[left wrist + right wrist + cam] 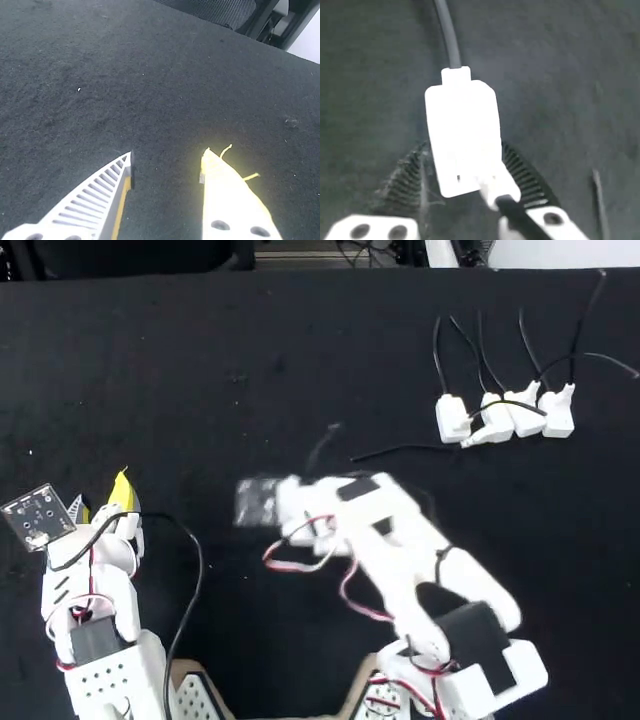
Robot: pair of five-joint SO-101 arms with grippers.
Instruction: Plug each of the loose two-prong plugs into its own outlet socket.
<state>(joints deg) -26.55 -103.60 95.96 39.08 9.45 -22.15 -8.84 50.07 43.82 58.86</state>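
Clamping the right hand (465, 160) on a white block (462, 130), with ribbed fingers (520, 172) pressing against both of its long sides. Carrying that block just toward 9 o'clock of the centre of the desk (150, 370) in the high view, at the end of the right arm (420, 550) angling in from 5 o'clock toward 10 o'clock. Trailing a black cable (447, 35) from the block's far end, away from the wrist. Showing a smaller white plug (492, 192) with its own dark lead (520, 220) at the block's near end, touching it. Being unable to tell whether its prongs are seated in the block.

Holding the left hand (167, 155) apart and empty, with one finger white and ribbed and the other yellow-tipped, hovering over bare black desk. Sitting at 9 o'clock in the high view, on the left arm (95, 600) pointing toward 12 o'clock.

Lying grouped at 2 o'clock, well apart from both hands: four white plug units (525, 412) in a row, each sending a thin cord off toward 12 o'clock, with the one second from the 9 o'clock end tilting against its neighbour. Curving from that group toward the centre of the desk: one more black cord (400, 450).
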